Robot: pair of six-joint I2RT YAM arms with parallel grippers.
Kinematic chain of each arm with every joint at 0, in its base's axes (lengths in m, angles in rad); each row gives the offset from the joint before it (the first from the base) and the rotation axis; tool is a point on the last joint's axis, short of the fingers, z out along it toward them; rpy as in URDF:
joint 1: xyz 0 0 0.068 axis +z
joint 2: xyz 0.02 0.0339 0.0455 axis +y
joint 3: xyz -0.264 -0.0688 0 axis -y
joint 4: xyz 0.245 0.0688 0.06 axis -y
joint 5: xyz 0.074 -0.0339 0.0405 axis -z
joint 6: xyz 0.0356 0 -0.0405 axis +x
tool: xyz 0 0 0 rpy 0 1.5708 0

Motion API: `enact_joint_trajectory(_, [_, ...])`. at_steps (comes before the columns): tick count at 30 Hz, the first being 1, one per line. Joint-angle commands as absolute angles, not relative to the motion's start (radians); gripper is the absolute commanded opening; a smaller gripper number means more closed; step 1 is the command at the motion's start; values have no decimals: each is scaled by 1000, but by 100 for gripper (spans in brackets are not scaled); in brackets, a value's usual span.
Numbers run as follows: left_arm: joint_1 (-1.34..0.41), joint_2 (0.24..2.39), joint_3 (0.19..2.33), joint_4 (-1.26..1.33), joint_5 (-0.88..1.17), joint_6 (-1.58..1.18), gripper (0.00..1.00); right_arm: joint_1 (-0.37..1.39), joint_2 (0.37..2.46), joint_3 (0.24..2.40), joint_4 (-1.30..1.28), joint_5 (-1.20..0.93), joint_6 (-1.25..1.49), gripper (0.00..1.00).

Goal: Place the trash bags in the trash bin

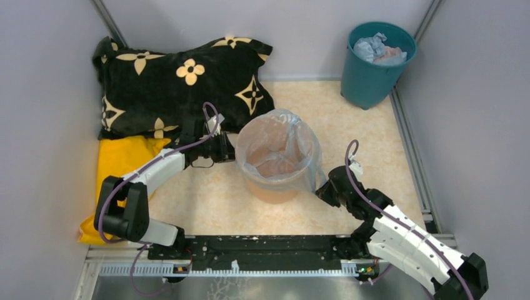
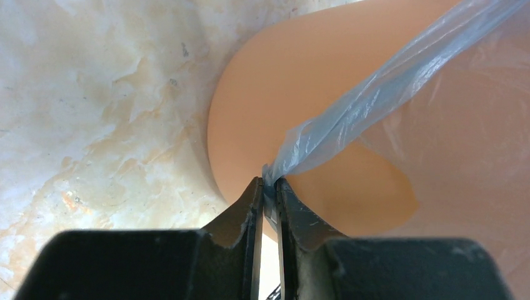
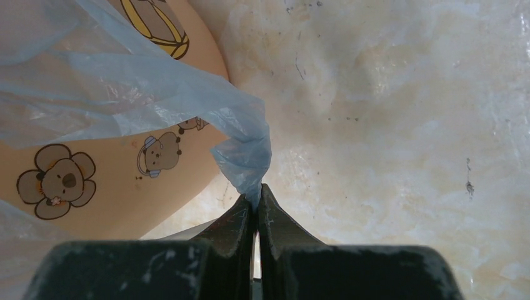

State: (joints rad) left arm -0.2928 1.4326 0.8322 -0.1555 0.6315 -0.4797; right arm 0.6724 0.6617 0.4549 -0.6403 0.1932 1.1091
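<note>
Trash bag (image 1: 279, 139), thin, crinkled, see-through pale blue, lines the peach trash bin (image 1: 273, 191) mid-table, its film draped over the rim. A yellow cloth (image 1: 122, 161) lies at the bin's 9 o'clock and a black patterned pillow (image 1: 181, 81) at 10 o'clock. Just beside them, the left gripper (image 2: 269, 186) is clamped on a taut twisted strand of film. At 4 o'clock the right gripper (image 3: 255, 199) pinches a bunched corner beside the wall. Bare table (image 1: 206, 200) lies at 6 o'clock. A teal bucket (image 1: 370, 78) stands well apart at 1 o'clock.

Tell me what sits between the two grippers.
The trash bin, draped with the trash bag that the left gripper and right gripper each pinch; top external view.
</note>
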Motion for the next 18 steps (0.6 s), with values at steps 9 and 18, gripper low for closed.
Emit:
enact_joint_trajectory(9, [-299,1362,761,-131,598,-510,18,613,845,471,-438,188,1025,0])
enact_joint_trajectory(18, [-299,1284,718,-165,561,-537,21,529,869,542,-444,158,908,11])
